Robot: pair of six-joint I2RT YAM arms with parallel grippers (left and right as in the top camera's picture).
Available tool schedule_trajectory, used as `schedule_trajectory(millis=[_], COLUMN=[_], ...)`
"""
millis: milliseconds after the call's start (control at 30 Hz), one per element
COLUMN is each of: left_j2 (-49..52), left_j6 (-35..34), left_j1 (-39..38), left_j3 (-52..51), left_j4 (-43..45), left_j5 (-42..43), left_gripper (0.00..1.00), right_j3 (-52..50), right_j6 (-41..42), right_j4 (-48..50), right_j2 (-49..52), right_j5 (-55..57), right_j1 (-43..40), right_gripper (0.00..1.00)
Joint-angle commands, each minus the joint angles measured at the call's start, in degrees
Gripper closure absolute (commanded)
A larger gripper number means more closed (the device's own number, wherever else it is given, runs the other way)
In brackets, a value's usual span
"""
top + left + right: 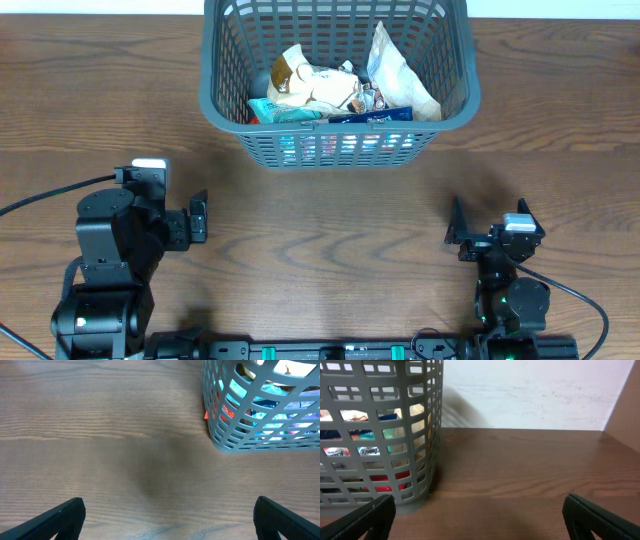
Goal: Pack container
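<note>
Left gripper (169, 502): jaws wide apart, nothing between them, hanging well above bare table (330, 250). Right gripper (479, 499): same, spread wide and empty. Both sit at the near edge of the table, well apart, one at each side. The basket (340, 150) is at the far edge, centred between the arms, upright on the wood, long axis running left-right across both arms' reach. From the left gripper it lies ahead and to the right; its near-left corner shows top right in the left wrist view. From the right gripper it lies ahead and to the left; its near-right corner fills the left of the right wrist view. Neither arm is clearly nearer; the overhead puts them about equally far from their corners. Packets (320, 85) are piled inside, some leaning up against the far and right walls, all below the rim as far as I can tell. No packet shows outside the basket in any view, so my read is that packing is done or nearly so. Any further drop goes forward and inward over the near wall.
</note>
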Motion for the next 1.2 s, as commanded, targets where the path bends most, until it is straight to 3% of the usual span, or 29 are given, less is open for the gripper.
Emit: schedule_trajectory(millis=[0,867,1033,1167], left_j2=[0.0,-0.3,-8.2,-18.6], left_j6=[0.7,0.8,1.0,-1.5], left_j1=[-0.1,-0.1,-0.1,-0.1], left_j3=[-0.2,-0.2,-3.4,-12.2], left_j4=[0.0,-0.5,-2.2,5.7], left_j5=[0.6,0.6,1.7,2.2], left_gripper=[0.01,0.01,0.01,0.01], right_j3=[-0.2,-0.2,-0.2,-0.2], right_j6=[0.8,0.8,0.8,0.8], right_j4=[-0.2,-0.2,-0.2,-0.2], right_j2=[-0.4,-0.4,-0.4,-0.4], right_j5=[0.8,0.8,0.8,0.8], right_j1=[0.5,0.5,0.5,0.5], right_gripper=[0.01,0.01,0.01,0.01])
